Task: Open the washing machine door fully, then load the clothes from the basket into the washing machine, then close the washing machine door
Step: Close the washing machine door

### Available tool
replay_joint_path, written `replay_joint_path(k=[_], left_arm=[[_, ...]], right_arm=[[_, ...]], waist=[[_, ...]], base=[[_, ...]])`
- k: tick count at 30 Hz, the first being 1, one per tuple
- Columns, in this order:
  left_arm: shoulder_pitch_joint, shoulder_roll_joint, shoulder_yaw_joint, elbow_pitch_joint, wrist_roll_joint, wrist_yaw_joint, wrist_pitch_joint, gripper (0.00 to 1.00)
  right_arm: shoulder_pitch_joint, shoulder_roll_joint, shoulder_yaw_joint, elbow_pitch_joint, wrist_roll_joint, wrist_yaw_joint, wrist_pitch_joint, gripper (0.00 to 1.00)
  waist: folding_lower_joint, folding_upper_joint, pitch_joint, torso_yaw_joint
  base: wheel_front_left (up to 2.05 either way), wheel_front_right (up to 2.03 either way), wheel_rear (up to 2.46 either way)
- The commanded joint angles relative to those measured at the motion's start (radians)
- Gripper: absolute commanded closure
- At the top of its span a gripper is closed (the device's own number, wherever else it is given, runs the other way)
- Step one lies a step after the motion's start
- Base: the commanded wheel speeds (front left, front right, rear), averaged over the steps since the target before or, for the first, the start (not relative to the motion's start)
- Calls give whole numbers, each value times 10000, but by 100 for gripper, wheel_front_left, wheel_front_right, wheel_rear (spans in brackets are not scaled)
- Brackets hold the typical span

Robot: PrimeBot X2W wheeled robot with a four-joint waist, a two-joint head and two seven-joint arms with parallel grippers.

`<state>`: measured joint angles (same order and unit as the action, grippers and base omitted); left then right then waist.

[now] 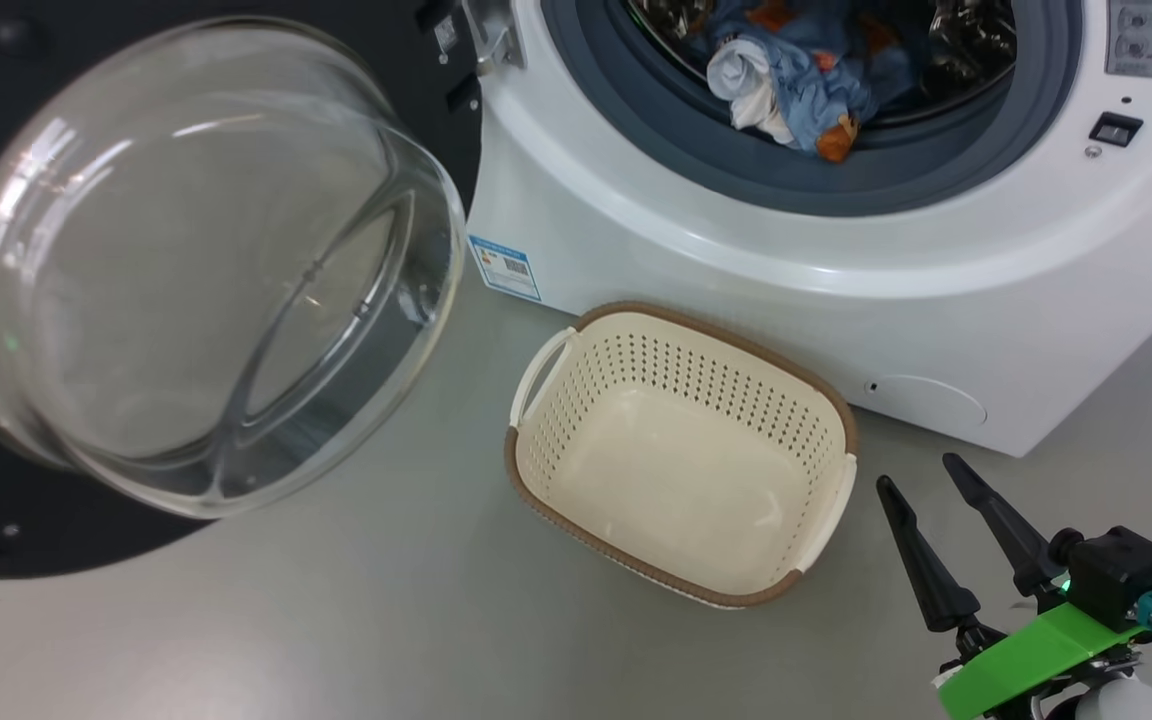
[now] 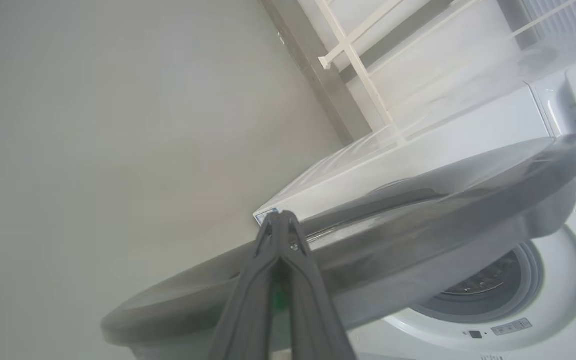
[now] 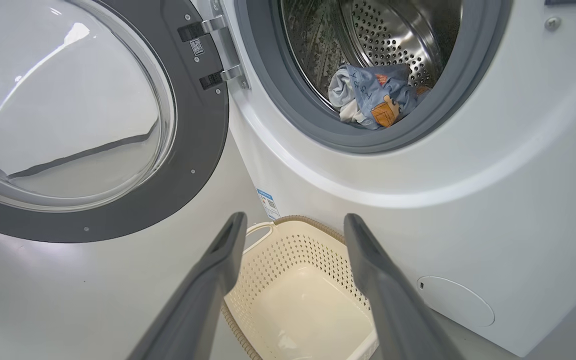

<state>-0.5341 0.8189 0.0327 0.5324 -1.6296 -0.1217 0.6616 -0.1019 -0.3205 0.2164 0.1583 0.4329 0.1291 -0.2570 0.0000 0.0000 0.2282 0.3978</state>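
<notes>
The washing machine (image 1: 836,260) (image 3: 468,200) (image 2: 468,135) stands with its door (image 1: 206,270) (image 3: 93,115) (image 2: 368,240) swung wide to the left, glass bowl bulging outward. Light-blue printed clothes (image 1: 796,80) (image 3: 373,95) lie in the steel drum, just behind the grey gasket. The cream basket (image 1: 681,450) (image 3: 293,295) sits on the floor in front of the machine with nothing in it. My right gripper (image 1: 921,475) (image 3: 293,222) hovers open just right of the basket, holding nothing. My left gripper (image 2: 280,216) is shut, its tips against the outer side of the door's rim.
Grey floor (image 1: 336,620) spreads around the basket and under the door. A blue energy label (image 1: 506,267) and a round service flap (image 1: 926,400) mark the machine's lower front. A white rack (image 2: 358,55) stands against the wall beyond the machine.
</notes>
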Motion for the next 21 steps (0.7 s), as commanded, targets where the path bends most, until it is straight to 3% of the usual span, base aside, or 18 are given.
replay_joint_path(k=[1,16,21], left_arm=[[14,284,81,-647,-144,-90,467,100],[1094,108,348,-3425,-554,-90,2314,100],[1466,-196,454,-4827,-736,-90,3044,100]], right_arm=[[164,-20,144,-186,-41,16,-48,0],[632,243,-100,-202,3,16,-48,0],[777,329,-238,-231,-9,16,-48,0]], waist=[[0,0,-176,52],[0,0,-900,170],[0,0,-1087,46]], base=[[0,0,0],[0,0,0],[0,0,0]])
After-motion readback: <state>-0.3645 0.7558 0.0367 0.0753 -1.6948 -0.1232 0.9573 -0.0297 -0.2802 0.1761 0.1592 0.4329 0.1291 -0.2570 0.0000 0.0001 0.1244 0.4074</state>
